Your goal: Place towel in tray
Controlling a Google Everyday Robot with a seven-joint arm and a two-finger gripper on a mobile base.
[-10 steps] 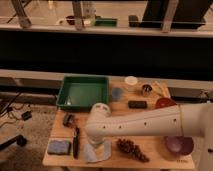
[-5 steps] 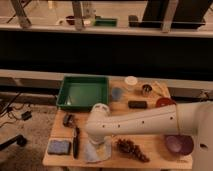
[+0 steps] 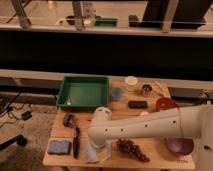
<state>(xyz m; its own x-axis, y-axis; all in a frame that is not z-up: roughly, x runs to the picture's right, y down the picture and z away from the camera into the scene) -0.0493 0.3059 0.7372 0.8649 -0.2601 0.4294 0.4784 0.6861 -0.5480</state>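
Looks like the pickup step: the gripper (image 3: pixel 100 148) is over the towel (image 3: pixel 90 155) at the front of the table (image 3: pixel 156 154), and I can't tell if it's got hold. Once it has, the next move would be to lift it and carry it back to the green tray (image 3: pixel 83 78).

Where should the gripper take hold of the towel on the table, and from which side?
Pinch the towel from straight above, near its middle, gathering a fold. It lies thin and limp on the table by the front edge, so no side offers an edge to get under. The gripper hangs just over it, which probably suits a top-down grasp.
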